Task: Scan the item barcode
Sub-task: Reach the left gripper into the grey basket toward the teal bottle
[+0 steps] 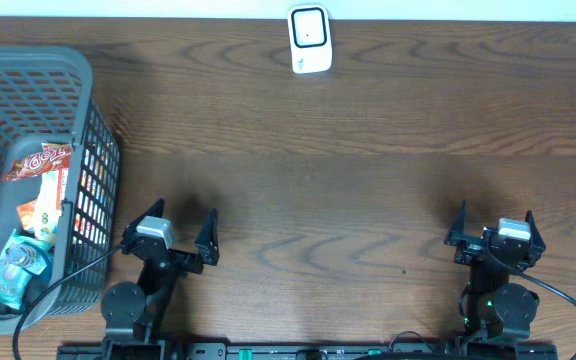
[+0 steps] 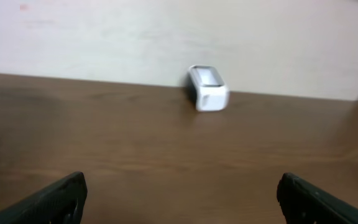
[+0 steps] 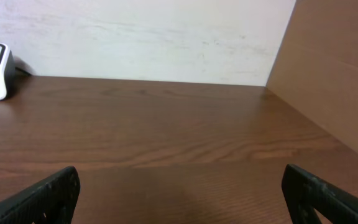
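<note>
Brown tabletop (image 1: pixel 368 120) against pale wall (image 3: pixel 135 37). White scanner (image 1: pixel 310 40) at far edge, well right of grey basket (image 1: pixel 103 180); snack packets (image 1: pixel 38 160) inside it. Left pincer (image 1: pixel 183 215) beside basket, right pincer (image 1: pixel 495 215) far from it, both wide, empty.

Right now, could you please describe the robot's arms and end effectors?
Both arms are black. The left end effector and right end effector each have two black fingers beside a silver block. Black cables trail from both bases; a green light shows on the right.
</note>
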### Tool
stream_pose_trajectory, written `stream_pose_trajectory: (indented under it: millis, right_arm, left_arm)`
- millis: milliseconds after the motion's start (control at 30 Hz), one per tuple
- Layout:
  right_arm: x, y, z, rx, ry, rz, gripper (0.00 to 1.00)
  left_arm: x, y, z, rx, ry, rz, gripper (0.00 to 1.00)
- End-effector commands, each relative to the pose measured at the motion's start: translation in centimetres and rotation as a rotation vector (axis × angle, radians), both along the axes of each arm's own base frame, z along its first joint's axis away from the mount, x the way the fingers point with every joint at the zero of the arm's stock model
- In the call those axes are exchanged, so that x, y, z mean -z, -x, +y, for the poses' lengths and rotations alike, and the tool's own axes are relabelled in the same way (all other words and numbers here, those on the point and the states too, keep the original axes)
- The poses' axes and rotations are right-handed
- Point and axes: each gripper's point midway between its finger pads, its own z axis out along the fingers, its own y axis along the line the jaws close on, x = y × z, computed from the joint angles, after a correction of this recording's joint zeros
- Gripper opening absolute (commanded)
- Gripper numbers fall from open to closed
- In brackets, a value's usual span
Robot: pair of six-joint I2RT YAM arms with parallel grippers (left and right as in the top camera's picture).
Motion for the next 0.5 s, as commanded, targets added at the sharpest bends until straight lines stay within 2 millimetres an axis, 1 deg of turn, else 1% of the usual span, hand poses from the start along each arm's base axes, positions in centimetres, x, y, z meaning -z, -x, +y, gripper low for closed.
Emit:
stream_pose_trajectory:
  millis: [0,33,67,233,400,467]
  right_arm:
    - [0.1,-0.1,0.3,-0.016,0.009,0.007,0.99]
    - [0.1,-0.1,0.3,-0.016,0.009,0.007,0.99]
    - [0.1,-0.1,0.3,-0.015,0.009,0.007,0.99]
    - [0.1,-0.1,0.3,-0.016,0.009,0.007,0.99]
    - [0.1,-0.1,0.3,-0.016,0.009,0.007,0.99]
    - [0.1,-0.1,0.3,-0.016,0.009,0.007,0.99]
  left_arm:
    - [-4.1,1.3,-1.6,0.102,0.055,-0.07,0.98]
    - [-4.9,1.4,-1.6,0.103,0.06,-0.083,0.98]
    - [-6.3,1.7,-1.6,0.105,0.06,-0.106,0.98]
    - [-10.7,2.3,-1.6,0.107,0.069,-0.151,0.98]
    - [-14.4,1.9,-1.6,0.103,0.07,-0.105,0.98]
    - [-16.5,1.4,-1.6,0.101,0.071,-0.076,0.98]
